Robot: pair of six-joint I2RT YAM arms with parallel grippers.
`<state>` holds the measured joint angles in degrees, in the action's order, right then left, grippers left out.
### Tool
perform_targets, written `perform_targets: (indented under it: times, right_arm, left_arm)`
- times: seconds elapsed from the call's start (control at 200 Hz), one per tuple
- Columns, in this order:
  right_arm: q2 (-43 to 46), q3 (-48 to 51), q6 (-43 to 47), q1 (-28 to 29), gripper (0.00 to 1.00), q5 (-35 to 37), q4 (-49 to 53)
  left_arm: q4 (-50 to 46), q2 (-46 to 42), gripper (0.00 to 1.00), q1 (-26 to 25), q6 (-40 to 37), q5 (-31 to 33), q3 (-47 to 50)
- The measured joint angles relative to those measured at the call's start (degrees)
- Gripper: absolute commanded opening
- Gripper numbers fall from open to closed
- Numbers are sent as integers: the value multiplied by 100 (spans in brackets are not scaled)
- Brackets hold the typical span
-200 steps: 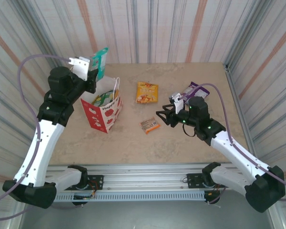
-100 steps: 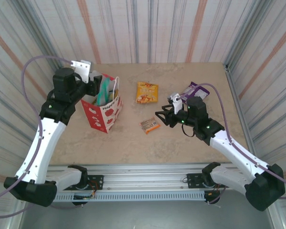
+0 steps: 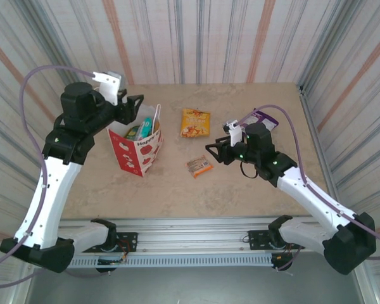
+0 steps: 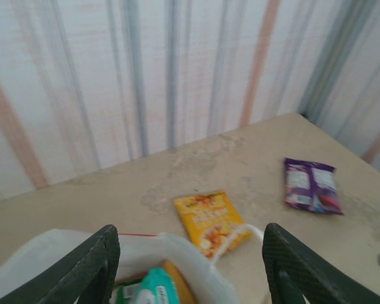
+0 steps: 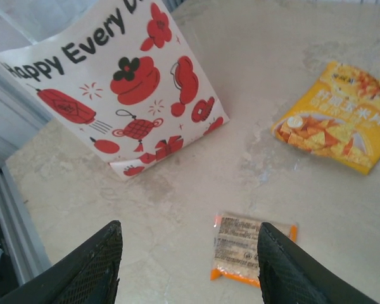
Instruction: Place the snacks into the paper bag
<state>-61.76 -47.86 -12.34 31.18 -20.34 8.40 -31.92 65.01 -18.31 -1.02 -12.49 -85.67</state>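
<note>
Gaping empty, left jaws hover above paper bag (image 3: 140, 151), right jaws near orange packet (image 5: 252, 254).

Bag (image 3: 139, 151): we see it upright and open-mouthed, white with red prints.
Teal packet (image 3: 147, 125): we find it standing inside the bag.
Yellow packet (image 3: 195, 122): flat, right of the bag.
Orange packet (image 3: 199, 166): flat, nearer than the yellow.
Purple packet (image 4: 310, 185): flat, farthest right.

light: looked bright and even, poured from overhead | shadows: fell soft and faint by the paper bag (image 3: 139, 158) | blur: smeared the left wrist view, worst on bag rim and background | right wrist: came out pretty sharp | glare: washed out the walls (image 3: 209, 38) a bit
</note>
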Motion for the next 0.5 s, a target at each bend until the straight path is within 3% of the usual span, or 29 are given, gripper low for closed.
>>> perform_targets:
  times: [0.306,0.496]
  right_arm:
    - [-389,-275,-697,-621,60,-205,564]
    - [-404,-380,-975,-1497,59,-505,1034]
  left_arm:
    - [-533,841,62,-2020,0,223,-706]
    - [-708,1729,62,-2632,57,514,-1032]
